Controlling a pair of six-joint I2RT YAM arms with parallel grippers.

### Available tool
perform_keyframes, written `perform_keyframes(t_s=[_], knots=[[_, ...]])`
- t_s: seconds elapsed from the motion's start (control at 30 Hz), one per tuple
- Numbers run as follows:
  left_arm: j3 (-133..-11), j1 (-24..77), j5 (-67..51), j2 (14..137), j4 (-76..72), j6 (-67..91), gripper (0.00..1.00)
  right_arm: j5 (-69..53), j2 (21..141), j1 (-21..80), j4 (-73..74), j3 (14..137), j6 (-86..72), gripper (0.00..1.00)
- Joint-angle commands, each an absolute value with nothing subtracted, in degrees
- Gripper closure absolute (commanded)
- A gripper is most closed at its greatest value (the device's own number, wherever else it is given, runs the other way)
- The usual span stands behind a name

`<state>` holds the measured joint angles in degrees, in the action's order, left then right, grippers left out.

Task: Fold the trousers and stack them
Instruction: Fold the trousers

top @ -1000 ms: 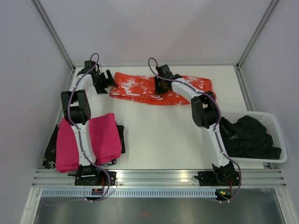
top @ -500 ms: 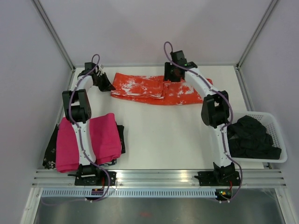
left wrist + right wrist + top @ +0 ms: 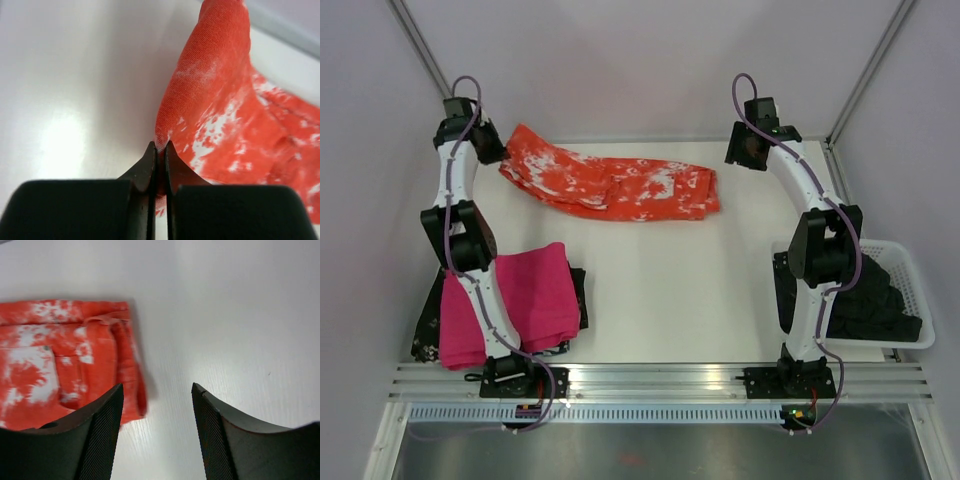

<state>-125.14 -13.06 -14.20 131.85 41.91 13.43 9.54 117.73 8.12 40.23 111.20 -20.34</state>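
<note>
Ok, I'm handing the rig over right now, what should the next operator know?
Left tool: shut on the trousers' left end, raised at the far left corner.
Right tool: open, empty, past their right end.
Trousers: a long strip along the table's far side.
Done: apparently laid leg on leg.
Left: fold crosswise, then stack, probably on the pink cloth.

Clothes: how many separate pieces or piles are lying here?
4: orange trousers at the back; a pink folded cloth front left; a dark garment under it; a black pile in the basket, right. Pieces within it may be hidden.
</note>
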Motion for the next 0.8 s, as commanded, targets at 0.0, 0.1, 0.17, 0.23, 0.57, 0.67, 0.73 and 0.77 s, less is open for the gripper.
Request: perform_keyframes(t_s=[0.0,0.1,0.17,0.23,0.57,0.67,0.73,0.77], knots=[[-129.9,-12.1,-7.7,121.7,41.7,11.2,0.98,9.2,118.6,8.4,40.5,110.9,-22.2,0.36],[-129.8,-5.6,0.0,119.7,43.2,8.2,0.98,6.6,120.5,7.6,39.9,113.0,-24.1,0.36],[-130.0,0.1,4.1,119.7,44.1,6.9,0.98,5.6,121.2,7.1,39.1,113.4,-24.1,0.36],[-130.4,4.8,7.3,120.8,44.8,8.0,0.98,5.0,121.8,6.2,39.0,114.0,-23.7,0.36],[-135.8,23.8,11.2,131.3,44.0,28.8,0.98,2.9,120.0,3.7,38.7,110.7,-21.6,0.35],[-136.5,27.1,9.5,135.1,38.6,31.5,0.98,1.6,119.5,3.4,37.3,108.5,-21.7,0.35],[-136.6,27.9,8.6,136.6,36.6,33.3,0.98,1.1,119.6,3.3,36.7,107.3,-21.6,0.35],[-136.1,28.3,6.7,137.5,36.1,35.7,0.98,0.9,119.7,3.4,36.7,107.1,-21.7,0.35]])
